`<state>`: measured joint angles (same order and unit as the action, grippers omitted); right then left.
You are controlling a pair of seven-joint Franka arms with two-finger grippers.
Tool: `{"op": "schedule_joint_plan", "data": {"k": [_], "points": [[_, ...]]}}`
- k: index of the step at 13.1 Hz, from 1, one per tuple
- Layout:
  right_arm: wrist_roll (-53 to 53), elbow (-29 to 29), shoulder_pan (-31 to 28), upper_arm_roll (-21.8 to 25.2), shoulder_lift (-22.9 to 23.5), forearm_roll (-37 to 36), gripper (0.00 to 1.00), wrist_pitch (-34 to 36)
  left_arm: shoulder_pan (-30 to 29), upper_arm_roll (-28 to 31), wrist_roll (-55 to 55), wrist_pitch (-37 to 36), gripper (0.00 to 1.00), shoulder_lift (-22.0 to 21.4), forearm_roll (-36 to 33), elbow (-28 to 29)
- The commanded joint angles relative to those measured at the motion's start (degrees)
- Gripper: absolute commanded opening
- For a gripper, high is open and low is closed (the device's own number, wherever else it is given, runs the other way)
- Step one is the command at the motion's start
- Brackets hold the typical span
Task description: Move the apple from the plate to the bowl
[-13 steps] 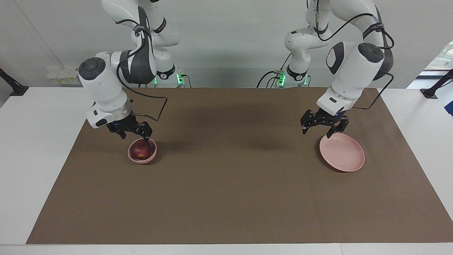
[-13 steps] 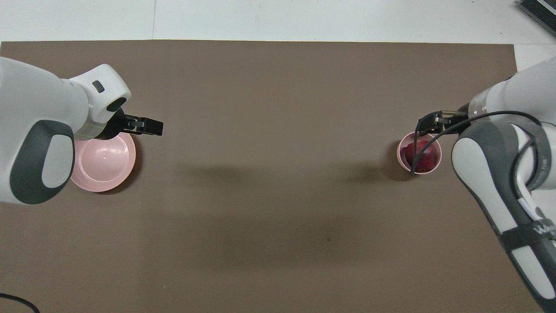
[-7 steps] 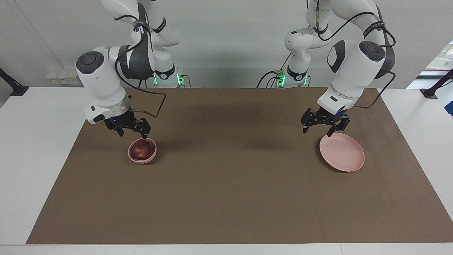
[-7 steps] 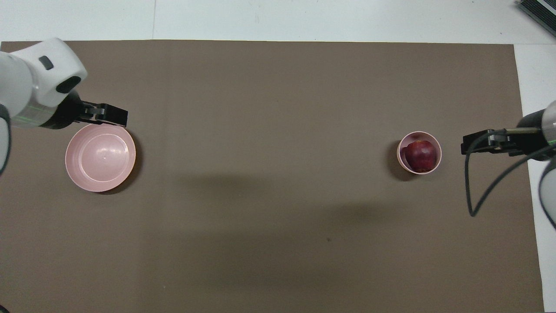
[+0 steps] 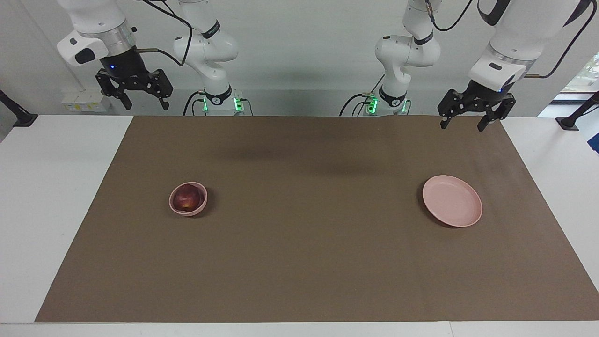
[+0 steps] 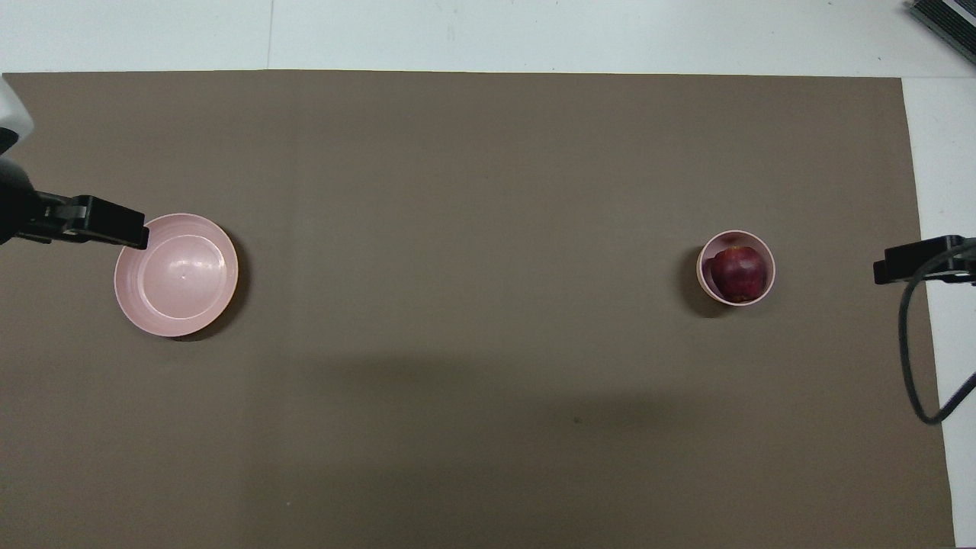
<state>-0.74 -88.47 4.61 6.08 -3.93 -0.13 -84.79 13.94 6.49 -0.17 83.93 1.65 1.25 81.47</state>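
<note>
The dark-red apple point(image 5: 186, 198) lies in the small deep pink bowl point(image 5: 202, 202) toward the right arm's end of the mat; the overhead view shows the apple point(image 6: 739, 272) inside the bowl point(image 6: 768, 263). The flat pink plate point(image 5: 452, 200) sits bare toward the left arm's end, and also shows in the overhead view point(image 6: 176, 274). My right gripper point(image 5: 146, 105) is open and empty, raised high over the right arm's end of the mat. My left gripper point(image 5: 461, 125) is open and empty, raised over the left arm's end of the mat. In the overhead view the left gripper point(image 6: 126, 232) and right gripper point(image 6: 888, 271) show.
A brown mat point(image 5: 299, 262) covers most of the white table point(image 5: 56, 187). A black cable point(image 6: 915, 358) hangs from the right arm near the mat's edge. Both arm bases stand at the table's robot-side edge.
Both grippers have risen and moved outward to the sides, the right one away from the bowl and the left one away from the plate. The apple, bowl and plate have not moved.
</note>
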Motion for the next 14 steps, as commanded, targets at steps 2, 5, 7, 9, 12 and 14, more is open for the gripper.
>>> {"op": "schedule_joint_plan", "data": {"k": [2, 5, 7, 9, 12, 14], "points": [[1.4, 0.5, -0.7, -0.5, -0.7, -1.2, 1.00, 4.8, -5.1, -6.0, -0.2, -4.7, 1.00, 0.0, -0.4, -3.1], [2.7, 0.0, -1.4, -0.3, -1.0, -1.2, 1.00, 4.3, -7.4, -7.7, -0.3, -4.6, 1.00, -1.7, -0.4, -1.8], [2.3, -0.2, -1.4, -0.5, -1.3, -1.2, 1.00, 4.2, -7.6, -6.9, -0.4, -6.6, 1.00, -2.1, -0.5, -1.5], [2.2, -0.7, -1.3, -0.4, -1.5, -1.3, 1.00, 3.5, -7.4, -6.6, -0.1, -8.0, 1.00, -2.2, -1.8, -1.9], [1.9, -2.1, -0.9, -0.5, -2.0, -1.5, 1.00, 2.5, -7.4, -6.8, -0.2, -5.6, 1.00, -2.4, -1.3, -1.8], [1.9, -2.0, -1.4, -0.5, -1.9, -0.5, 1.00, 2.4, -7.5, -6.7, -0.5, -5.2, 1.00, -2.6, -1.5, -1.6]]}}
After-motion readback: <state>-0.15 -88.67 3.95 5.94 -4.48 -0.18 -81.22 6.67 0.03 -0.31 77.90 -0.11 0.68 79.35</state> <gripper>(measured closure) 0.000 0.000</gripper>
